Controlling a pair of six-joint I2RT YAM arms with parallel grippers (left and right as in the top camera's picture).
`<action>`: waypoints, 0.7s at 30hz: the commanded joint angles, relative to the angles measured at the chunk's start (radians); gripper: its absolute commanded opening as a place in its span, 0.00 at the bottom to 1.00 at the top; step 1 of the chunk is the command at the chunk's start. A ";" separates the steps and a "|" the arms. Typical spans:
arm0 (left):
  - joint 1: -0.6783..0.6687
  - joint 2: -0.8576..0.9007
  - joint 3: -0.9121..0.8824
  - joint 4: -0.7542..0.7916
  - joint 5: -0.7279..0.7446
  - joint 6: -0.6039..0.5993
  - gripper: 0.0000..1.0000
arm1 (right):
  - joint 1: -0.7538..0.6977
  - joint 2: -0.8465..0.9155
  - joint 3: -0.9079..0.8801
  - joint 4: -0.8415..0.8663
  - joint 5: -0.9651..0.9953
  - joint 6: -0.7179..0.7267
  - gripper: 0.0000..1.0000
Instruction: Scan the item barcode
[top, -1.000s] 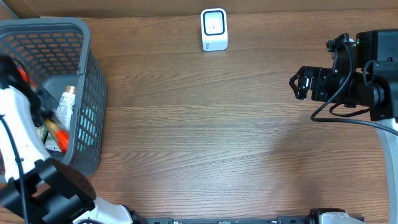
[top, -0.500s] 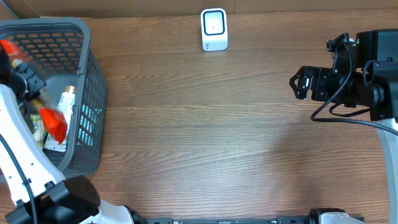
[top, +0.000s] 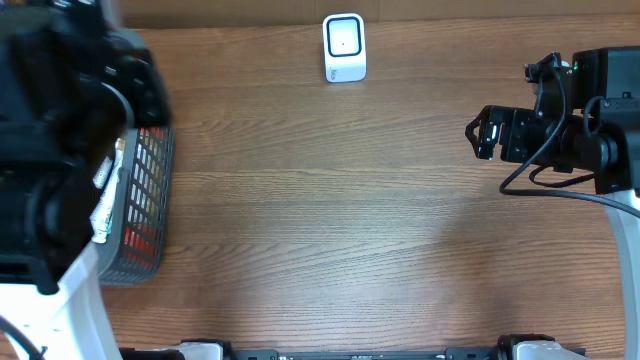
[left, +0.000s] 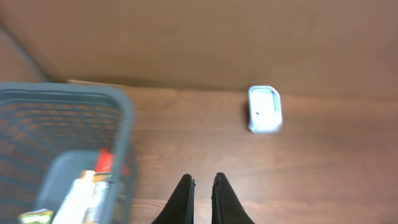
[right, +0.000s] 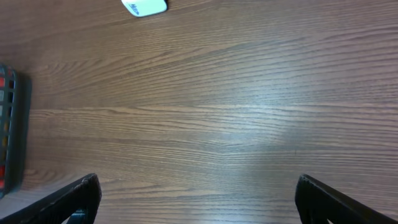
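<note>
At the left edge of the overhead frame, one grey plastic mesh basket (top: 150, 190) is largely hidden under the blurred left arm (top: 50, 150), and three items are counted inside it at the lower left of the left wrist view: one white tube (left: 84, 193), one red-orange piece (left: 103, 160) and one green-yellow packet (left: 34, 216), none held. One left gripper (left: 202, 182) is seen at that view's bottom centre, its two black fingers closed together on nothing, while one right gripper (top: 482, 133), at the overhead frame's right, is spread wide and empty. One small white box-shaped scanner (top: 344, 47) is set at the top centre of the brown wooden table (top: 350, 220), well apart from both grippers.
</note>
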 joint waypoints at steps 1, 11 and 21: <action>-0.068 0.077 -0.042 -0.026 -0.080 -0.056 0.04 | 0.005 -0.010 -0.004 -0.004 0.007 -0.005 1.00; 0.059 0.088 -0.038 -0.018 -0.167 -0.149 0.72 | 0.005 -0.010 -0.004 -0.010 0.007 -0.005 1.00; 0.491 0.110 -0.045 -0.096 0.002 -0.127 0.84 | 0.005 -0.010 -0.004 -0.010 0.007 -0.005 1.00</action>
